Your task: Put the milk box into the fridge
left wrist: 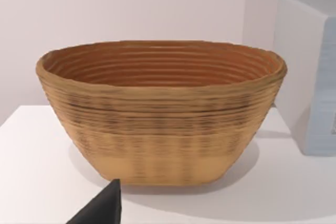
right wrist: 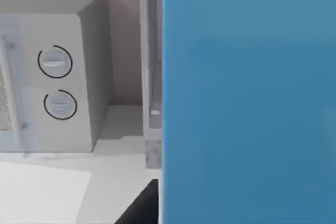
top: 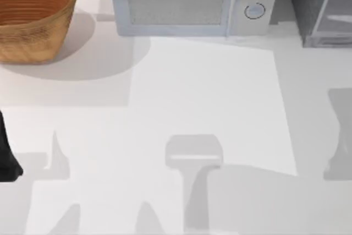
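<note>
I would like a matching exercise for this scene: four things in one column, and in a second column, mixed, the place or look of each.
Things:
1. basket
2. microwave
3. fridge
4. milk box

Descriptions:
A. light grey, with two round knobs
B. blue face close before the right wrist camera
C. far left corner of the table, woven, brown
D. dark grey, far right corner of the table

Pairs: 1-C, 2-A, 3-D, 4-B

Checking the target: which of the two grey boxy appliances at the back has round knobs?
The light grey microwave, mid-back, has two round knobs beside its mesh window. The dark grey fridge at the back right has none, just a glassy door panel.
</note>
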